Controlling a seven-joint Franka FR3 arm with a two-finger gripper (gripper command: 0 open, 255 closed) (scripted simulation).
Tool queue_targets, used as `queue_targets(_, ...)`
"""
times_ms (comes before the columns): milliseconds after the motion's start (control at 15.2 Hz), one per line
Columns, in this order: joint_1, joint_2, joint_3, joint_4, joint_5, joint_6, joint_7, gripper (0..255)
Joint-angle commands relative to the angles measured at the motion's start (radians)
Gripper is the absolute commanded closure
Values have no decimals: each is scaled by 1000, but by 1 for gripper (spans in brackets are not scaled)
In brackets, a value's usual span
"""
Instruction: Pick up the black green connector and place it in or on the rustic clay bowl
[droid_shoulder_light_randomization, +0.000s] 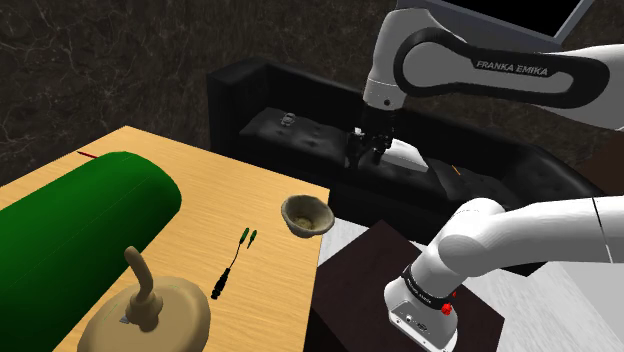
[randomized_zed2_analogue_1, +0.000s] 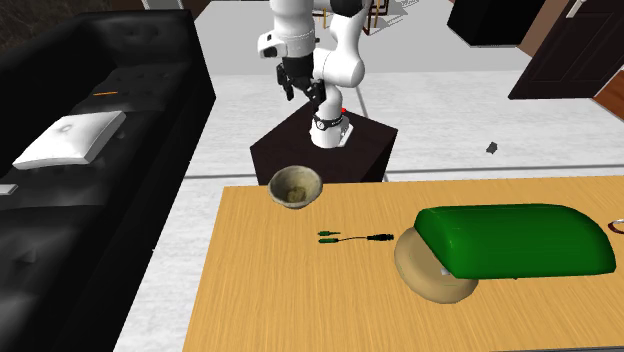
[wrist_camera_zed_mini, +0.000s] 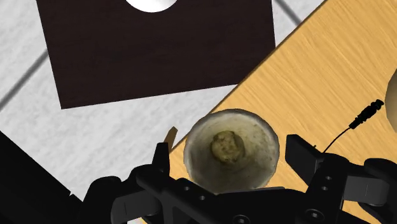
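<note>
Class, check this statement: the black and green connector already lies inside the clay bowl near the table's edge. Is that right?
No. The connector lies on the table beside the bowl, apart from it, not inside. The second exterior view shows this. The bowl does sit near the table's edge.

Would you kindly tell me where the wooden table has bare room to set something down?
The widest bare patch of the table lies in the second exterior view's lower left, bordered by the connector and bowl. It is crowded around the green hump and the tan disc beside it.
</note>
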Motion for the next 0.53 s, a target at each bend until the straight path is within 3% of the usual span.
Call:
queue_targets(0, 4, 20, 50, -21, 37, 44, 83, 0)
queue_targets(462, 1, 176, 225, -42, 132, 236, 351, 0)
